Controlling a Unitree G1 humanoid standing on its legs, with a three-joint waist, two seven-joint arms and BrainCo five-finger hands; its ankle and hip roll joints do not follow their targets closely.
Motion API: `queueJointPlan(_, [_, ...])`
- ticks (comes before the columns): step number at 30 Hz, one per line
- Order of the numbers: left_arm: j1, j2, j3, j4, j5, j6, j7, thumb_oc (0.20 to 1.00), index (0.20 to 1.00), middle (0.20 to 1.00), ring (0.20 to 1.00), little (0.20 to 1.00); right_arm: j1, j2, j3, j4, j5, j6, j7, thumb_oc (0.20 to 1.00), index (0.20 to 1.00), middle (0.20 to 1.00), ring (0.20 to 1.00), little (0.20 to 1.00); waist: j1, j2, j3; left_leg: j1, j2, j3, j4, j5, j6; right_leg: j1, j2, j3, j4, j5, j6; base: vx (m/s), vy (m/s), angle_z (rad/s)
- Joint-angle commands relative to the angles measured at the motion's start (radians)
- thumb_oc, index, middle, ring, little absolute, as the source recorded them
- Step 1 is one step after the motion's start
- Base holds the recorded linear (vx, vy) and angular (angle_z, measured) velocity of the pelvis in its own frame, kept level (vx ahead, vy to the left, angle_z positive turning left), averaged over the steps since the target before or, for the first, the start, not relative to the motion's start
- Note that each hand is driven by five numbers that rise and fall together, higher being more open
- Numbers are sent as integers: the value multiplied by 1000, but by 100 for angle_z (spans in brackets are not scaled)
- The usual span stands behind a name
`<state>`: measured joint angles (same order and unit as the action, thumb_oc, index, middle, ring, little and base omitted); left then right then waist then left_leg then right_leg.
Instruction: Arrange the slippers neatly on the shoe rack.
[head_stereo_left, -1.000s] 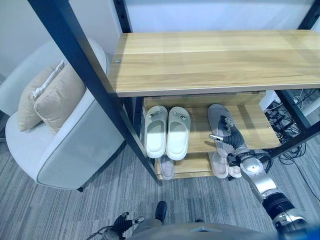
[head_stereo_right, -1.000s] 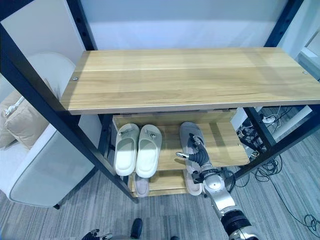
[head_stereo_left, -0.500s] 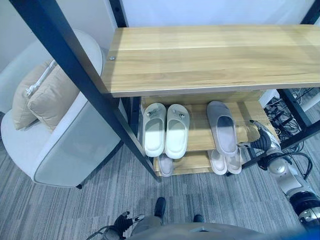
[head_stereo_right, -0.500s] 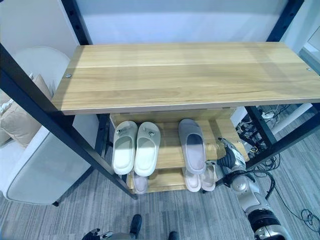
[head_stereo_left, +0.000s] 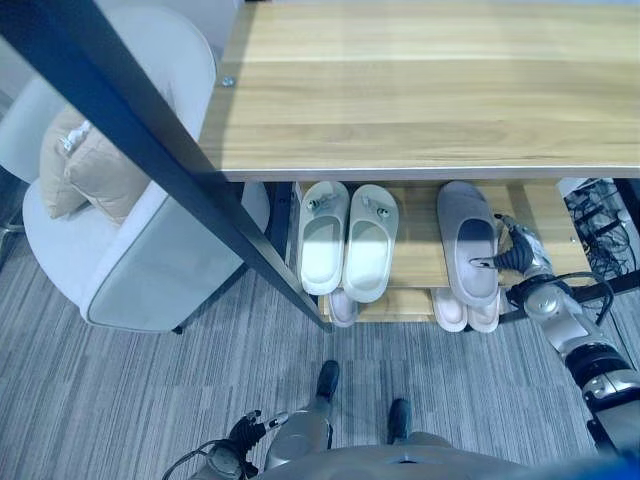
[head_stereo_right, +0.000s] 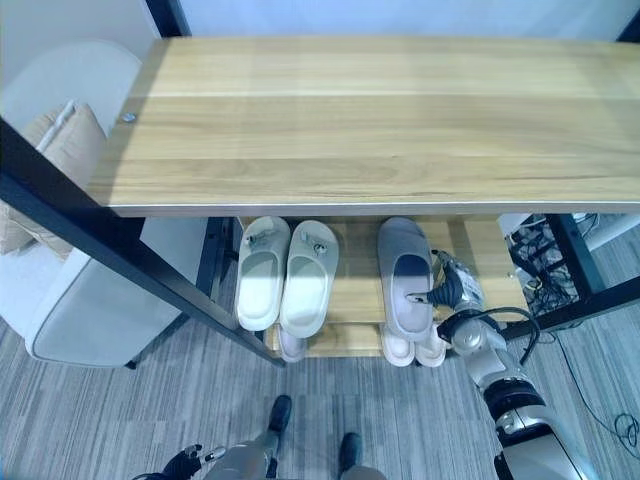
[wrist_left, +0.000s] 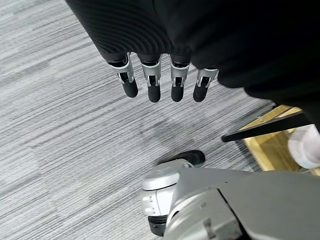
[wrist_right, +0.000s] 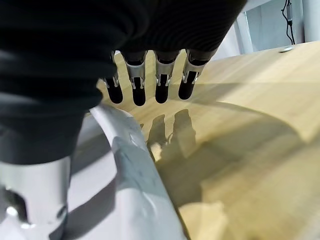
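Grey foam slipper (head_stereo_left: 470, 243) on the middle wooden shelf of the black-framed shoe rack (head_stereo_right: 350, 290), right hand (head_stereo_right: 452, 291) just beside it.

The right hand's fingers (wrist_right: 137, 87) hang straight and relaxed over the shelf, grasping nothing — the thumb lies on the slipper's rim. A pair of white slippers (head_stereo_left: 346, 240) stands further left on the same shelf. The left hand (wrist_left: 160, 85) hangs with loose fingers above the grey carpet (wrist_left: 55, 130).

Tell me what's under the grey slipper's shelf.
Below the grey slipper, two pale slipper ends poke out from a lower shelf, with one more under the white pair. The rest is covered.
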<state>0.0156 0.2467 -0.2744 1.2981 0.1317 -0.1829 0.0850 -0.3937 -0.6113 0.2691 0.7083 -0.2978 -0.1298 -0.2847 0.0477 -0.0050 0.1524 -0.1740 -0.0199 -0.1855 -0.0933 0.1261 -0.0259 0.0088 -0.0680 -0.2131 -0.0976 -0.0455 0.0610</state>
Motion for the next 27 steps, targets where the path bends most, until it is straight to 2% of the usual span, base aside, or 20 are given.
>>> queueJointPlan(1, [-23,-2,-55,76,7,1,-4,1000,1000,1000,1000,1000,-42,-41,39,-3,-4,-2,-35,1000,1000,1000,1000,1000,31,-20,-17,28,18,55,6,-103,-5,-16,-37,-14,10,2,32,0,0,0])
queueJointPlan(9, [-27,4,-75,71,-7,-1,8,1000,1000,1000,1000,1000,-140,-23,77,129,30,6,-61,1000,1000,1000,1000,1000,58,-30,-10,13,15,38,6,-95,-10,-19,-37,-40,10,1,33,4,9,7])
queueJointPlan(10, [-28,5,-78,71,-7,0,8,1000,1000,1000,1000,1000,-148,-20,82,144,36,5,-58,555,555,555,555,555,62,-32,-9,12,15,35,6,-94,-10,-20,-37,-42,10,1,33,-14,4,9])
queueJointPlan(11, [-28,6,-81,70,-9,0,8,1000,1000,1000,1000,1000,-159,-14,99,171,39,6,-48,200,200,200,200,200,64,-35,-11,12,14,32,6,-94,-11,-19,-36,-47,10,1,33,-5,2,11])
queueJointPlan(18, [-20,8,-88,79,-17,5,6,1000,1000,1000,1000,1000,-203,26,113,257,97,7,-49,200,200,200,200,200,71,-40,-18,20,18,34,6,-97,-11,-15,-34,-42,10,2,30,-2,9,5])
queueJointPlan(27, [-17,2,-65,86,-11,16,15,1000,1000,1000,1000,1000,-137,15,59,156,57,25,-96,200,200,200,200,200,55,-44,-31,44,24,48,6,-108,-8,2,-31,-32,10,0,27,-2,2,1])
